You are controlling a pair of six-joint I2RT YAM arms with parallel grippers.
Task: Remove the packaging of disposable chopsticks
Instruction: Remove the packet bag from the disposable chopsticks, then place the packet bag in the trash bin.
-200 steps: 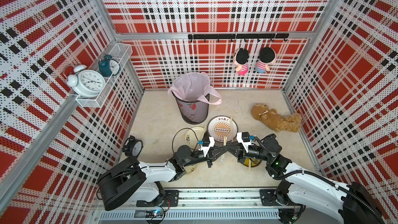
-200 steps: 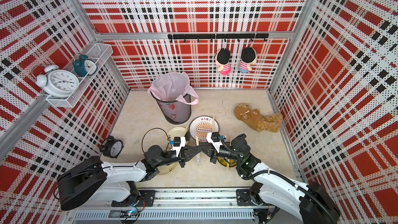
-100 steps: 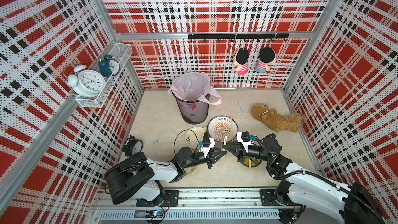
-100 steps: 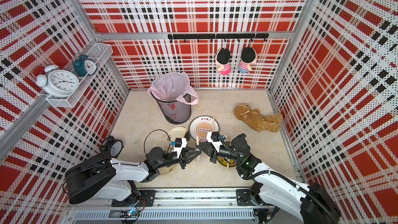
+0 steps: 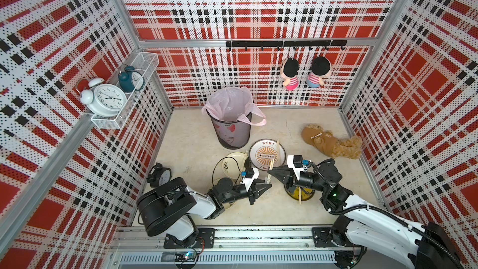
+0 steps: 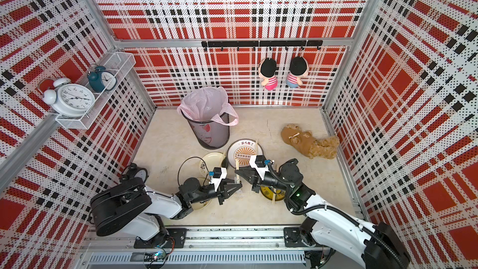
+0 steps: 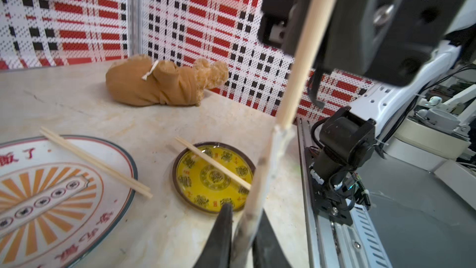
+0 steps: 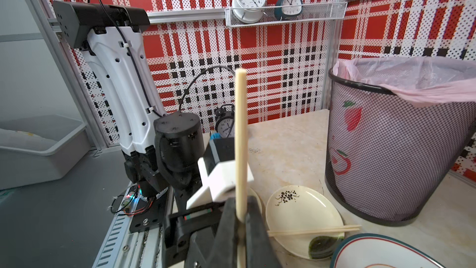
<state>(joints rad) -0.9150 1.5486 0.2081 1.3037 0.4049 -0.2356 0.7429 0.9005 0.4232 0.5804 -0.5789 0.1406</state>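
My right gripper (image 8: 240, 217) is shut on a pair of disposable chopsticks (image 8: 240, 137), holding them upright above the table; in a top view they show at the gripper's tips (image 5: 271, 165). The packaging (image 7: 262, 176), a clear printed sleeve, still covers their lower part, and bare wood (image 7: 306, 47) stands out above it. My left gripper (image 7: 244, 230) is closed narrowly on the sleeve's lower end, right under the right gripper (image 5: 270, 171). Three other bare pairs lie on plates (image 7: 95, 162) (image 7: 213, 163) (image 8: 314, 230).
A sunburst plate (image 5: 254, 151), a cream plate (image 5: 229, 160) and a yellow dish (image 5: 309, 195) sit close around both grippers. A mesh bin with a pink liner (image 5: 231, 130) stands behind them. A plush bear (image 5: 331, 143) lies at the right, a black clock (image 5: 161, 175) at the left.
My left gripper has moved down, staying on the sleeve. The right gripper and its chopsticks have risen slightly.
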